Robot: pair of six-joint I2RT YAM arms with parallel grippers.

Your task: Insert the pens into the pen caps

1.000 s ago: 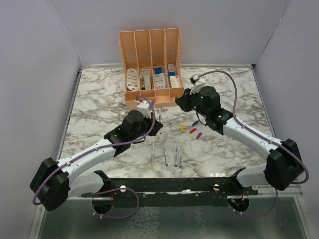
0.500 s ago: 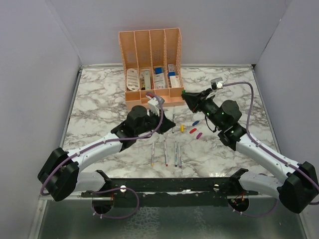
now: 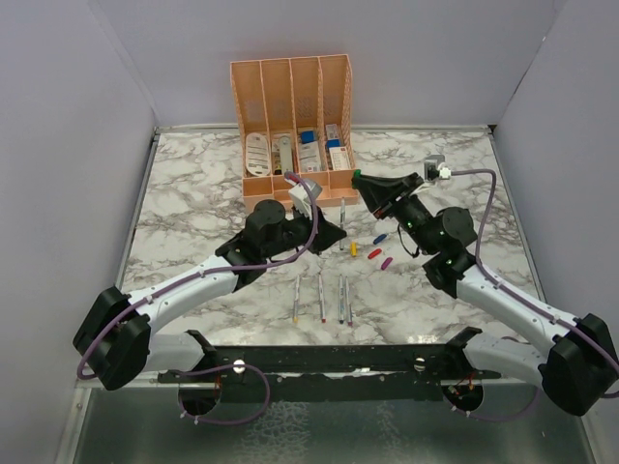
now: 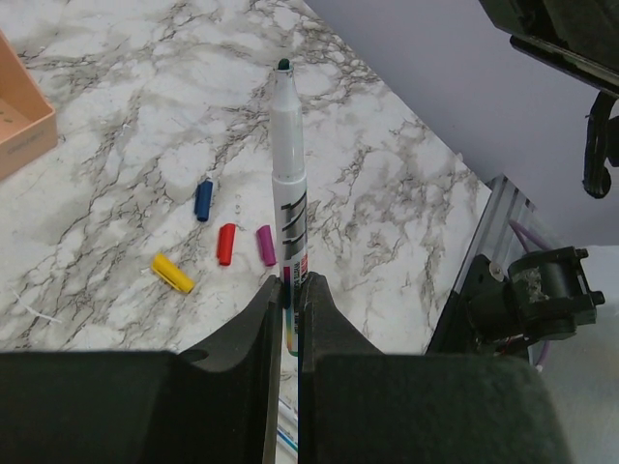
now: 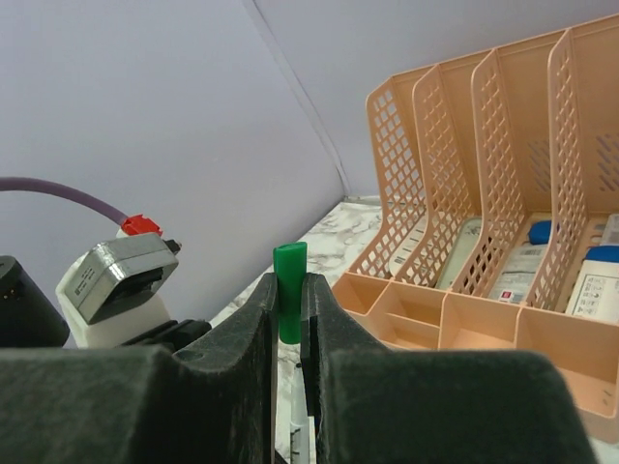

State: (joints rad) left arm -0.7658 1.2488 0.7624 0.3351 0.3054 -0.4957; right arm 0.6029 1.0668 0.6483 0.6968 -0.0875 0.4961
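My left gripper (image 3: 334,232) (image 4: 287,285) is shut on a grey-white pen (image 4: 289,174) with a dark green tip, held above the table and pointing away from it. My right gripper (image 3: 363,181) (image 5: 289,287) is shut on the green cap (image 5: 289,259) (image 3: 356,175), just above and right of the pen's tip. The pen also shows below the cap in the right wrist view (image 5: 295,437). The yellow (image 3: 353,248), blue (image 3: 379,238), red (image 3: 374,253) and magenta (image 3: 387,262) caps lie on the marble. Several more pens (image 3: 321,296) lie side by side near the front.
A peach organizer (image 3: 295,198) (image 5: 484,319) with white and blue boxed items stands at the back centre, close behind both grippers. The black frame rail (image 3: 329,358) runs along the near edge. Grey walls enclose the marble table (image 3: 193,193).
My right gripper has swung round and risen with the green cap, now pointing left toward the pen. My left gripper has moved right with the pen and turned toward the right gripper.
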